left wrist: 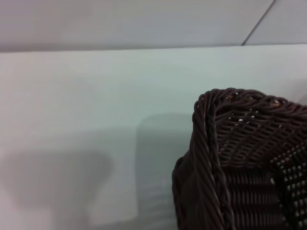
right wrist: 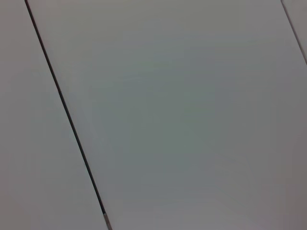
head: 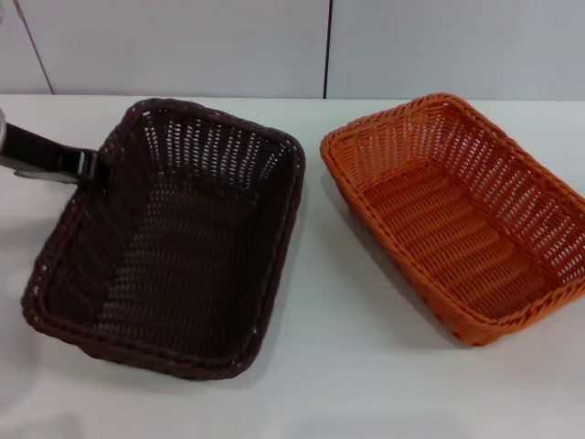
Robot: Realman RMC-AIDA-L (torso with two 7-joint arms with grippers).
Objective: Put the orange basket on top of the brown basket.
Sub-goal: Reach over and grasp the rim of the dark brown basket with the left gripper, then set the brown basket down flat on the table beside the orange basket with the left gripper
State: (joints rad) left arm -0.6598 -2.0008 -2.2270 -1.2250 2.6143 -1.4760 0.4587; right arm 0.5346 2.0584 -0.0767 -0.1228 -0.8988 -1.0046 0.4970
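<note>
The brown basket (head: 174,247) stands on the white table at the left, dark and empty. One of its corners also shows in the left wrist view (left wrist: 240,163). The orange basket (head: 457,210) stands beside it at the right, empty, with a gap of bare table between the two. My left gripper (head: 94,170) reaches in from the left edge and touches the brown basket's left rim near its far corner. My right gripper is out of view; the right wrist view shows only a pale wall.
The white table (head: 338,366) runs under both baskets, with bare surface in front of them and between them. A pale panelled wall (head: 274,46) with a dark seam stands behind the table.
</note>
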